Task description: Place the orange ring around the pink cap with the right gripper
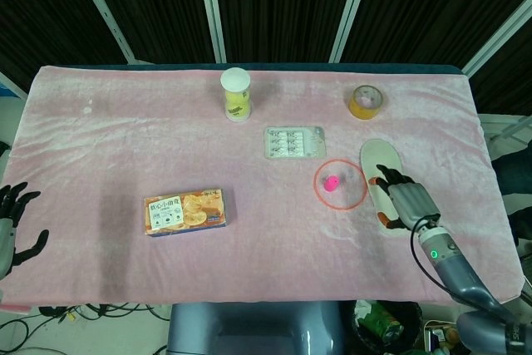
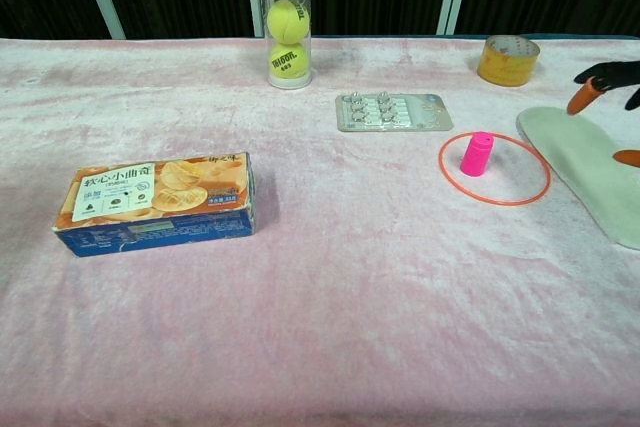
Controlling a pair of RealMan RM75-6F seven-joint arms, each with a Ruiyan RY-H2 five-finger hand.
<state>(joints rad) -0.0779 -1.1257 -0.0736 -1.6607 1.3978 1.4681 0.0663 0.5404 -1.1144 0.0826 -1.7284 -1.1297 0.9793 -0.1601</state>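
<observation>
Your orange ring (image 1: 340, 184) lies flat on the cloth, circling the pink cap (image 1: 331, 181).

Your right hand (image 1: 405, 202) is released and holds nothing, fingers apart, hovering over the pale insole (image 1: 376, 158) just right of the ring and clear of it. Your left hand (image 1: 15, 220) sits at the table's far left edge, fingers spread and empty. The pink cloth (image 1: 125, 130) covers the table, with dark curtains (image 1: 274, 6) behind.
</observation>
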